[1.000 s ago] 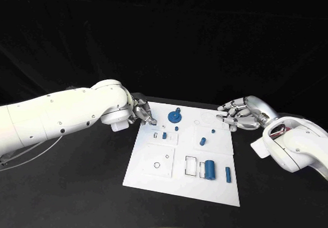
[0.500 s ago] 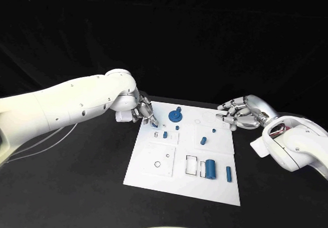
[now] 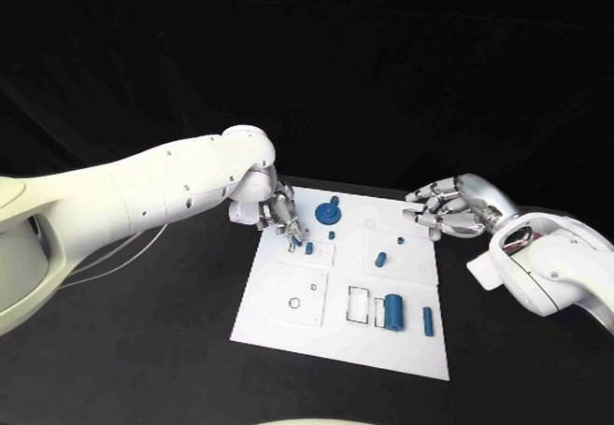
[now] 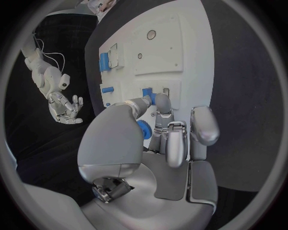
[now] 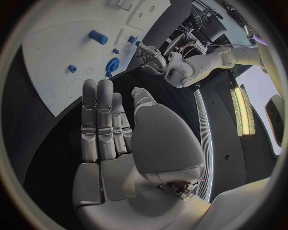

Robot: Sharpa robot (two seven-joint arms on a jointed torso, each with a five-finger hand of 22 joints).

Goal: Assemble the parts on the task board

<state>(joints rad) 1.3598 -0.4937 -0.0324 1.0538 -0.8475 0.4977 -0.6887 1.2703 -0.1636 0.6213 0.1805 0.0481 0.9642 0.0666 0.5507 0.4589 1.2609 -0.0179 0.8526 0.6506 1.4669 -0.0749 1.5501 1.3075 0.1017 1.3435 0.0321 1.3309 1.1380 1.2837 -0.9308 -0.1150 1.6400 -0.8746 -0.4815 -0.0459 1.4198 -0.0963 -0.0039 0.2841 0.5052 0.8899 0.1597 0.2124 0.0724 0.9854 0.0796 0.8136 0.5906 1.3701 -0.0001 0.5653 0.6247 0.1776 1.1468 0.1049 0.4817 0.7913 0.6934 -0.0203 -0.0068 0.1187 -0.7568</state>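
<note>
The white task board [image 3: 303, 329] lies mid-table. On it are a round blue piece [image 3: 327, 213], a short blue peg [image 3: 308, 250], a slanted blue part [image 3: 380, 261] and a thick blue cylinder [image 3: 392, 314]. My left hand [image 3: 280, 214] hangs over the board's far left corner, its fingertips pointing down just beside the short peg. The left wrist view shows its fingers [image 4: 162, 103] nearly closed just above that peg [image 4: 150, 96], holding another small blue piece. My right hand [image 3: 442, 208] hovers at the board's far right corner, empty; its fingers [image 5: 99, 120] lie straight, the thumb apart.
A thin blue rod [image 3: 428, 320] lies beside the cylinder, and two tiny blue pegs [image 3: 332, 236] [image 3: 399, 242] stand farther back. Empty outlined slots [image 3: 358, 308] and a round hole [image 3: 294, 306] mark the near half. Black table surrounds the board.
My left arm has swung in over the board; its hand has moved right and down toward the short peg. The right hand has barely shifted. No part on the board has moved.
</note>
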